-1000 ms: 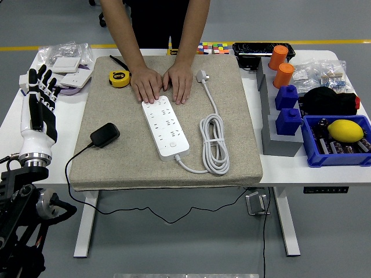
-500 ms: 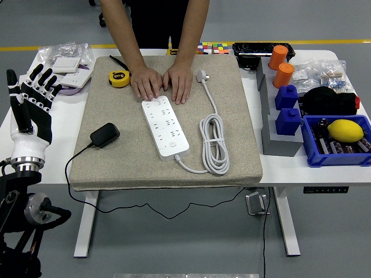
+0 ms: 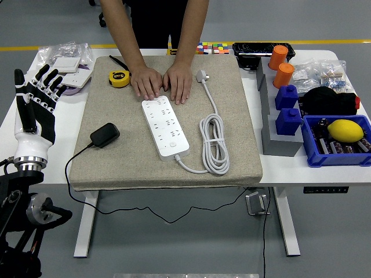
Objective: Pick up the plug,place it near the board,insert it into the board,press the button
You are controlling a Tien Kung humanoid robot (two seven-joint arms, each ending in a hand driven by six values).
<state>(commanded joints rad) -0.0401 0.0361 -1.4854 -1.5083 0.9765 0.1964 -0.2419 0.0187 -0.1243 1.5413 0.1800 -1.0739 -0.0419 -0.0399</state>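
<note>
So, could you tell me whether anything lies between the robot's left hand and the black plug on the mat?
Nothing visible does. The left hand is raised open over the table's left edge, and the black plug lies to its right on the mat with only bare mat between. The person's hands rest further back, at the power strip.

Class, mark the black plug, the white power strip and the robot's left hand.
black plug (image 3: pixel 105 135), head view, top of its body
white power strip (image 3: pixel 165 126), head view, middle of its socket face
left hand (image 3: pixel 35 107), head view, the palm
</note>
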